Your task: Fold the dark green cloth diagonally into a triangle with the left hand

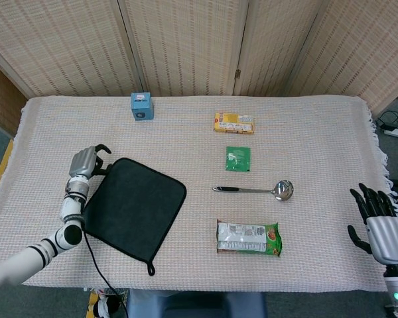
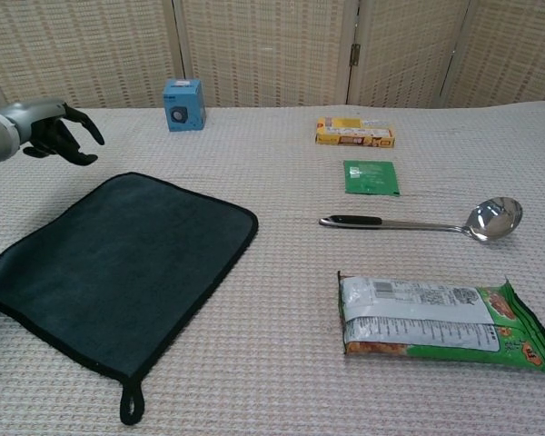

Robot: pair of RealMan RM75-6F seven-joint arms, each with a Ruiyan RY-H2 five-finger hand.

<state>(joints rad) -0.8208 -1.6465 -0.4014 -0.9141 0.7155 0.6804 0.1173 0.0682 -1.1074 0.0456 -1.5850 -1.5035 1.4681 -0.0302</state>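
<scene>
Dark green cloth (image 1: 133, 207) lies flat and unfolded on the table (image 1: 305, 119), rotated like a diamond, hanging loop (image 1: 150, 268) at its 6 o'clock corner. Left hand (image 1: 86, 162) hovers at the cloth's 10 o'clock, just beside the far-left corner, fingers loosely curled and apart, holding nothing. Can't tell if fingertips touch the cloth edge. Right hand (image 1: 379, 223) sits at the table's 4 o'clock edge, well apart from the cloth, fingers spread, holding nothing. From the cloth: blue box (image 1: 141, 106) at 12 o'clock, yellow packet (image 1: 234, 122) at 1, green sachet (image 1: 238, 158) at 2, ladle (image 1: 255, 190) at 3, snack bag (image 1: 248, 238) at 4.
</scene>
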